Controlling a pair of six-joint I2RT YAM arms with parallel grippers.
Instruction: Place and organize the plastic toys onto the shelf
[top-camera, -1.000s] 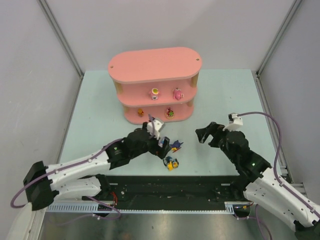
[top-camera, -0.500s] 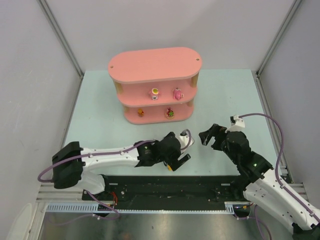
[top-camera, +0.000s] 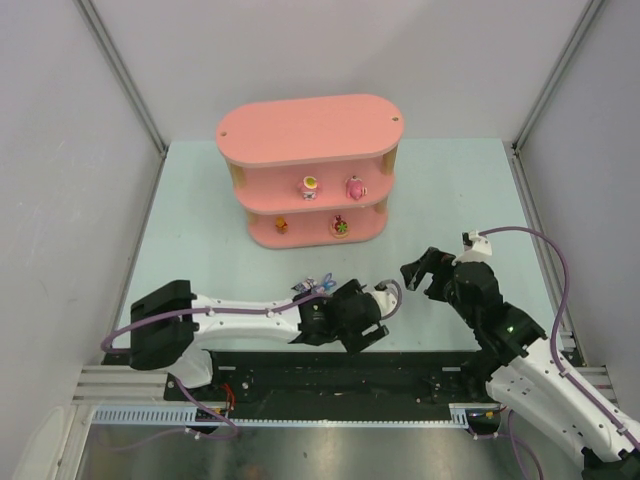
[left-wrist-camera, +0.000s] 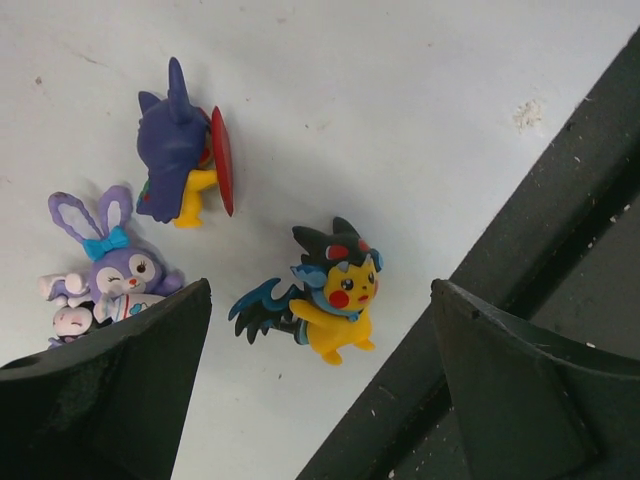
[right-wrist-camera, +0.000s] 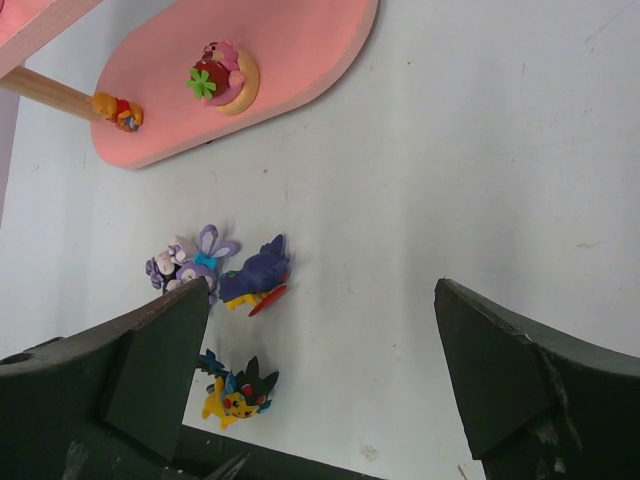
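**While four figurines lie loose, both grippers are held wide**

Since the pieces are split between two places, each place is noted in turn. In the left wrist view, a yellow black-eared figurine (left-wrist-camera: 335, 295) is seen at centre frame. A dark blue figurine (left-wrist-camera: 178, 150) is at upper left, and a lilac rabbit (left-wrist-camera: 115, 268) at the left edge is pressed against a small white figurine (left-wrist-camera: 65, 318). Four shelved figurines (top-camera: 310, 184) are seen on the pink shelf (top-camera: 310, 130) in the upper middle of the overhead view, two on the middle board and two on the bottom one.

The left gripper (left-wrist-camera: 320, 288) is spread wide and empty, with the yellow figurine framed between its fingers. The right gripper (right-wrist-camera: 320, 290) is likewise wide, and nothing is held.

A missed grasp could be caused by the dark rail (left-wrist-camera: 520, 250) just beside the yellow figurine, where one finger may be blocked. The rabbit and its neighbour could also be pinched together or knocked aside.
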